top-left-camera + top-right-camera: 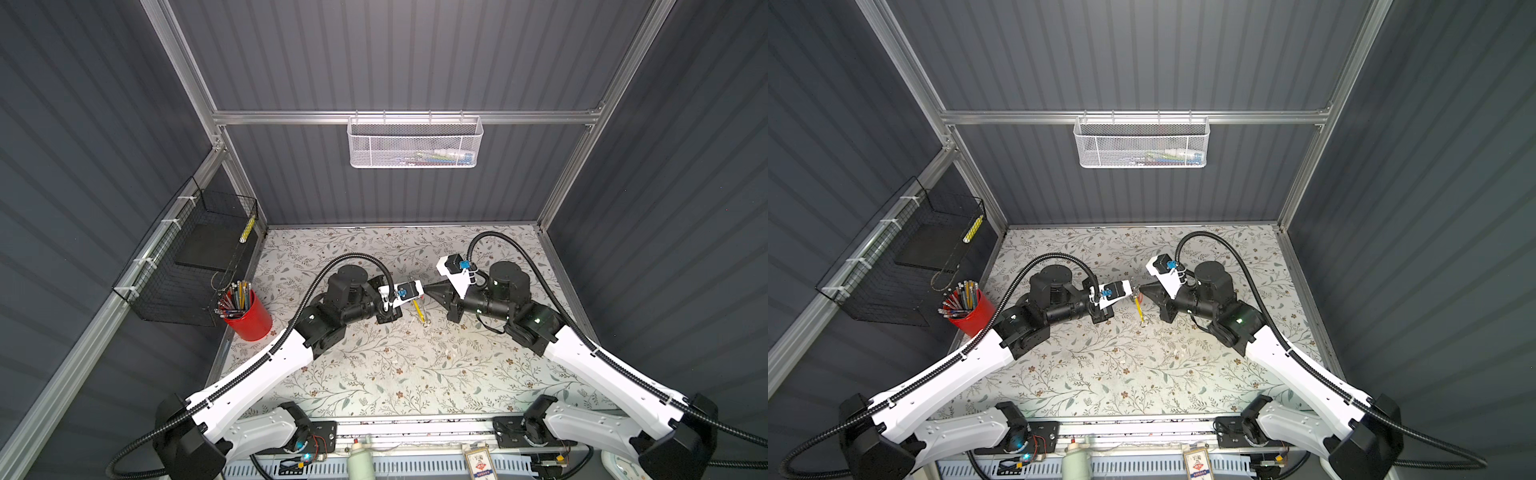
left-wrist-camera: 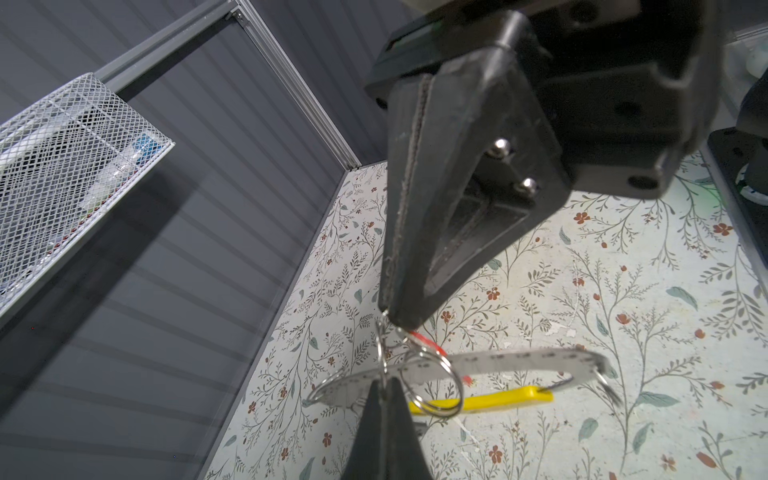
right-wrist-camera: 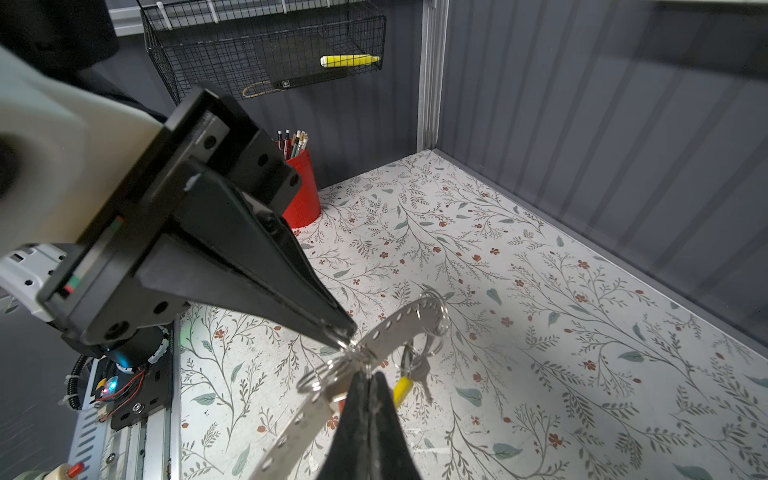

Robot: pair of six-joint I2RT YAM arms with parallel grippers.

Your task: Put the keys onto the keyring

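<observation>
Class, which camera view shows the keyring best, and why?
The left wrist view: the keyring shows its studded grey band and long yellow segment close up. The right wrist view shows the band, but the yellow part is mostly hidden. In both top views it is only a tiny yellow sliver.

Can't resolve the keys (image 3: pixel 422 374) in both top views, far too small under the meeting tips; catching only a yellow sliver of the keyring (image 1: pixel 417 309) there. Missing the base of the left gripper (image 2: pixel 384 386), cut by its wrist view's edge, and of the right gripper (image 3: pixel 368 376) likewise. Seeing just a strip of red tag (image 2: pixel 430 343) behind split rings (image 2: pixel 459 390). No telling ring from band inside either pinch.
</observation>
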